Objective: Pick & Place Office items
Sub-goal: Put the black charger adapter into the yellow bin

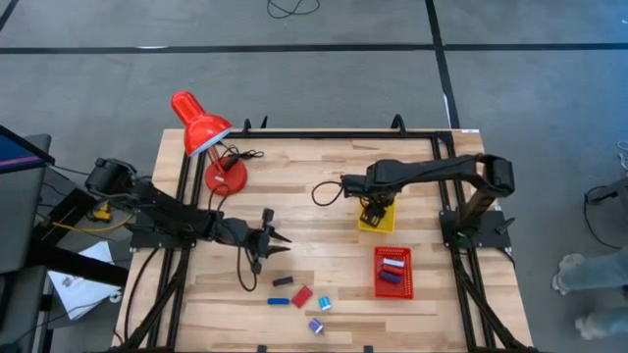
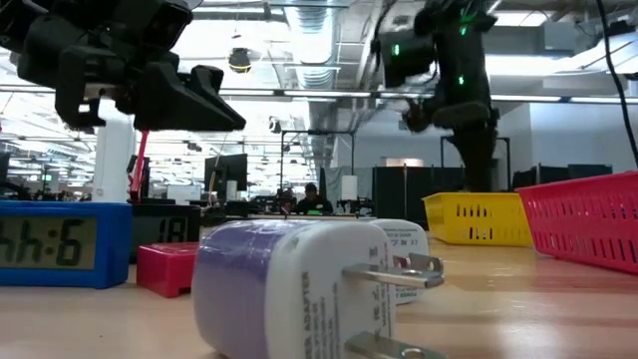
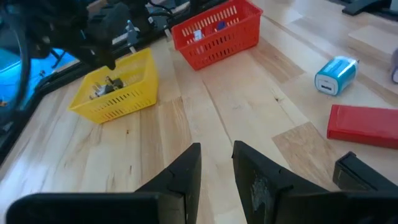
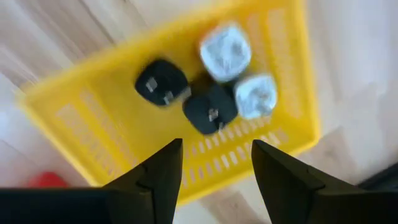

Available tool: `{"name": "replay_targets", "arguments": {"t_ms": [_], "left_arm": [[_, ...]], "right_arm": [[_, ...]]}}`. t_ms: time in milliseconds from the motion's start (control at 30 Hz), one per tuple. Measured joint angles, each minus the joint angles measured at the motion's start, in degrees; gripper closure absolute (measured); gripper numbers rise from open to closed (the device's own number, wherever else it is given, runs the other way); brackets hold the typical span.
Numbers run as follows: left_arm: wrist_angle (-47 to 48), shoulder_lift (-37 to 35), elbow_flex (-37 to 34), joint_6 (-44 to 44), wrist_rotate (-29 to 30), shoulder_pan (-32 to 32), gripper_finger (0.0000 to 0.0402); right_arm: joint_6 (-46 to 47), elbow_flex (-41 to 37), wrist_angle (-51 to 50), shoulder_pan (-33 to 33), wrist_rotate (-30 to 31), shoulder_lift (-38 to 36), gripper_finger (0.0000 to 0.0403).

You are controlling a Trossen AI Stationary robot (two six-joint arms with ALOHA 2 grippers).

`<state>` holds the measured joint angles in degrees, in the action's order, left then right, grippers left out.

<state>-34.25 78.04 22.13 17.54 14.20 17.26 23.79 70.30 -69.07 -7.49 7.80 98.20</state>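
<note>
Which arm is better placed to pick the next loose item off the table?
Probably left: its pincer hangs part open above the table, nearest the black block, while the right pincer is over the yellow basket.

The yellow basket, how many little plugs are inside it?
4 in the yellow basket: a black plug, another black one, a white plug and a second white one, all huddled together. More might hide underneath.

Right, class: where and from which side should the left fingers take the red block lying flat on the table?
Take the red block across its narrow width, left fingers on its two long edges, coming straight down from above. It lies flat on the table, so probably only those edges offer opposed faces.
</note>
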Motion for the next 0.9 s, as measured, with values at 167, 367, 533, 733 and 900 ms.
{"name": "replay_targets", "arguments": {"t_ms": [167,367,533,733,900], "left_arm": [[6.3,-6.2,0.0,-3.3,1.0,0.0,0.0306],[21.1,-13.8,0.0,-8.4,-1.2,0.4,0.0235],[25.8,-14.9,0.0,-17.7,-4.2,1.8,0.0148],[38.9,-15.9,0.0,-11.9,-4.6,3.0,0.0101],[46.6,-15.8,0.0,-10.0,-5.3,3.1,0.0101]], "right_arm": [[4.1,0.7,4.6,5.0,5.2,-4.6,0.0218],[8.7,-0.9,20.0,14.5,11.7,-8.8,0.0218],[6.8,-1.0,28.2,20.4,16.1,-9.0,0.0218],[5.8,-0.9,34.3,22.9,16.3,-8.9,0.0218],[5.8,-0.9,34.9,22.3,16.3,-8.9,0.0218]]}}
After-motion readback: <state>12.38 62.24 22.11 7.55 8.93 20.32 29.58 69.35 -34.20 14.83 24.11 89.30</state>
